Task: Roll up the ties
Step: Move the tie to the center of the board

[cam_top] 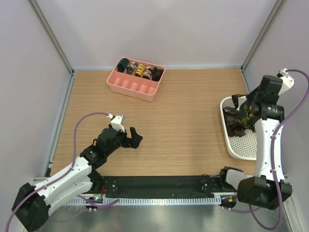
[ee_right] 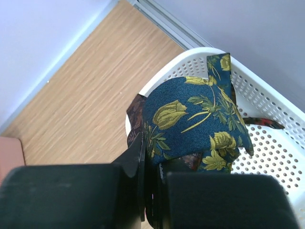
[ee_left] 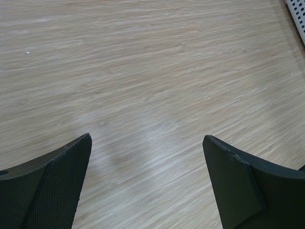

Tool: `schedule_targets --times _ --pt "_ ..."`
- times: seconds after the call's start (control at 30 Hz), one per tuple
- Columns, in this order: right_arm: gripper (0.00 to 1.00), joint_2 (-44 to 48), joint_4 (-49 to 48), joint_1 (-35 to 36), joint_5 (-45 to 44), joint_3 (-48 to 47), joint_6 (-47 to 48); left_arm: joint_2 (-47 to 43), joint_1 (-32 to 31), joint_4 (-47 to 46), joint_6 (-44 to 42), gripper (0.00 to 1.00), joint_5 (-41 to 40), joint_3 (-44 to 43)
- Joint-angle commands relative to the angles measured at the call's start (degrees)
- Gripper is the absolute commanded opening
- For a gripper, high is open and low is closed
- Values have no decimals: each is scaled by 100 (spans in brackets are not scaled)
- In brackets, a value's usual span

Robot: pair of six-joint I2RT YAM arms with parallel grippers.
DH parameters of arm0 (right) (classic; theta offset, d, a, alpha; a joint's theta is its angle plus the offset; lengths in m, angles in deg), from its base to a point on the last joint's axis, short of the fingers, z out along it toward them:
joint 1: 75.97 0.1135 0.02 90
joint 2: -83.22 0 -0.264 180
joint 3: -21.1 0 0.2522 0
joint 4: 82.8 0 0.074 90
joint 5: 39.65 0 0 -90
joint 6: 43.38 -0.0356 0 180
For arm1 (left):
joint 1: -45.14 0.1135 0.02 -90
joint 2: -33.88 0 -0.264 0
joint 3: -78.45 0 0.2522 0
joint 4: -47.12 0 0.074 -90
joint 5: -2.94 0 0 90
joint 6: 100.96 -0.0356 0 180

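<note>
My right gripper [cam_top: 248, 112] is shut on a navy tie with yellow-green flowers [ee_right: 195, 119], held over the white perforated basket [cam_top: 251, 150] at the right. In the right wrist view the fabric is pinched between the closed jaws [ee_right: 153, 167]. Dark brown and patterned ties [cam_top: 234, 123] lie heaped in the basket under it. Several rolled ties [cam_top: 140, 71] sit in the far row of the pink tray [cam_top: 137, 87]. My left gripper [cam_top: 128, 136] is open and empty, low over bare wood [ee_left: 147, 143] at the left.
The pink tray stands at the back centre. The white basket's corner [ee_left: 298, 14] shows at the top right of the left wrist view. Grey walls enclose the table on three sides. A black rail [cam_top: 159, 186] runs along the near edge.
</note>
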Motion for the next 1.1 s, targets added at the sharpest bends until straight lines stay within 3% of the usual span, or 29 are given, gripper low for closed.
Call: schedule_targets --times 0.0,0.13,0.17,0.27,0.37,0.4,0.43,0.6,0.9,0.97,1.03,1.07 --pt "13 95 11 -22 -130 160 59 26 14 -162 -10 100 39 -180" --pt "32 270 -252 -22 -7 784 -64 26 14 -153 -10 100 47 -180" --pt "33 340 -305 -14 11 898 -116 26 14 -153 -19 100 39 -180" --pt "19 560 -489 -14 46 1189 -160 9 14 -153 -19 100 39 -180" --pt "39 666 -385 -22 -86 1111 -161 26 14 -153 -19 100 47 -180" --pt "9 692 -384 -22 -25 1084 -126 35 14 -153 -10 100 56 -189" --pt "1 762 -367 -14 19 1075 -134 44 14 -153 -10 100 48 -189" --pt "1 886 -367 -14 598 751 -38 53 14 -153 -19 100 82 -198" --pt "1 579 -709 214 3911 -506 -169 17 14 -153 -19 100 91 -189" --pt "1 753 -1024 913 4072 -568 -21 17 14 -153 -19 100 83 -180" --pt "1 851 -973 1548 3634 -708 225 17 14 -162 -10 100 83 -189" --pt "1 877 -903 2212 3371 -770 400 26 14 -162 -19 100 91 -189"
